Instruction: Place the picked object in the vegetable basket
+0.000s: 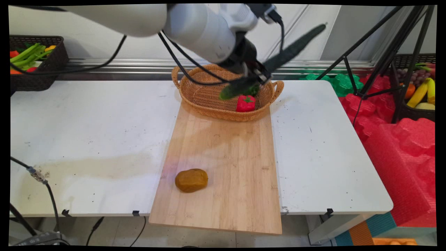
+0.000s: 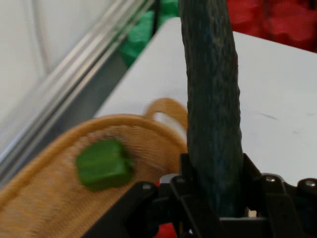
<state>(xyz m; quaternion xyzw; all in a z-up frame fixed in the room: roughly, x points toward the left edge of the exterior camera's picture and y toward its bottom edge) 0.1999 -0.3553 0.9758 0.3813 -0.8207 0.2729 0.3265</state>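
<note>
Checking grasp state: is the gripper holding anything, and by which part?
Yes. The gripper is shut on a cucumber, clamped near its lower end, above the basket.

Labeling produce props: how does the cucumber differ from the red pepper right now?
The cucumber is long, thin and dark green; the red pepper is short, blocky and red with a green stem. The cucumber is in the air, clamped in the pincer and tilted up toward the wall; the red pepper rests inside the wicker basket. The cucumber sticks out well past the basket's rim; the pepper sits within it. Both are over the basket's right end.
</note>
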